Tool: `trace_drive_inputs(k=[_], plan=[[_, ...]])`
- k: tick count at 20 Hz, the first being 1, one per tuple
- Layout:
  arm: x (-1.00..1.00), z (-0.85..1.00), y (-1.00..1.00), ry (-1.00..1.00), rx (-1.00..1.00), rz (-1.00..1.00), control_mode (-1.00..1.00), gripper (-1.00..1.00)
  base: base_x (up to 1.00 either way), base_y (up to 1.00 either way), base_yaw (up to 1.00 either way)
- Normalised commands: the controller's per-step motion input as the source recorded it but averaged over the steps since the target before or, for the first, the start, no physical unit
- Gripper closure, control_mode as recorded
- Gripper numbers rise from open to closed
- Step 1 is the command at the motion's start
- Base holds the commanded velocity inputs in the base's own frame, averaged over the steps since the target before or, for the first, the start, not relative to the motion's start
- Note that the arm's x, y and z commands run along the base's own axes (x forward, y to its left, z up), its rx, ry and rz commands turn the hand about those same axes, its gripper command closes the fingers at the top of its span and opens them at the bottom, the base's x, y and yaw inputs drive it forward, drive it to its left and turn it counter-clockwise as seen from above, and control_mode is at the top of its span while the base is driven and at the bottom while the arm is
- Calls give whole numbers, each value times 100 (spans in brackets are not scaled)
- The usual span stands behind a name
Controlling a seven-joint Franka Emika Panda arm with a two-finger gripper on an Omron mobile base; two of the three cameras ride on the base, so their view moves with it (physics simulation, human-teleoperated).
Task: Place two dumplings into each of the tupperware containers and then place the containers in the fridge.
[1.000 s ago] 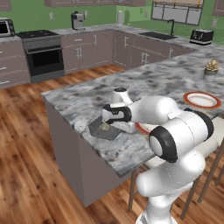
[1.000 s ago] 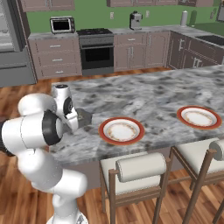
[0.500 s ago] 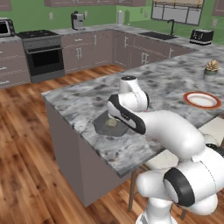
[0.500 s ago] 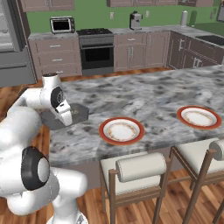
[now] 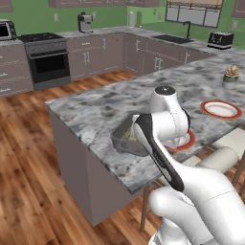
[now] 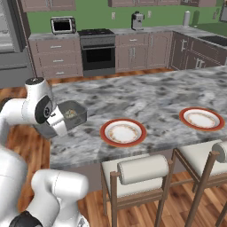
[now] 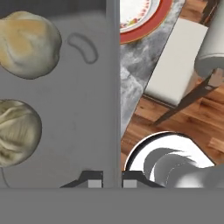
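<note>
Marbled stone, matt plastic – kitchen surfaces

Counter (image 5: 95,107) looks polished grey-veined stone; container (image 7: 83,109) translucent matt grey plastic; dumplings (image 7: 28,43) lumpy, doughy; plate (image 6: 123,132) glossy ceramic – floor (image 5: 28,182) varnished wood.

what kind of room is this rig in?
A home kitchen, rendered. It has a stove with oven, a microwave on the back counter, and a marble-topped island set with red-rimmed plates and bar stools.
</note>
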Motion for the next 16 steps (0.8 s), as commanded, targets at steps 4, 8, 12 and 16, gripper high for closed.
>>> trace_drive_inputs(k=[4, 8, 12, 16], plan=[[-76, 71, -10, -1, 3, 2, -100, 100, 0, 0, 0], [-79, 57, -34, 0, 0, 10, -100, 100, 0, 0, 0], [-40, 61, -49, 0, 0, 14, -100, 100, 0, 0, 0], [-14, 52, -27, 3, 0, 10, -100, 100, 0, 0, 0]])
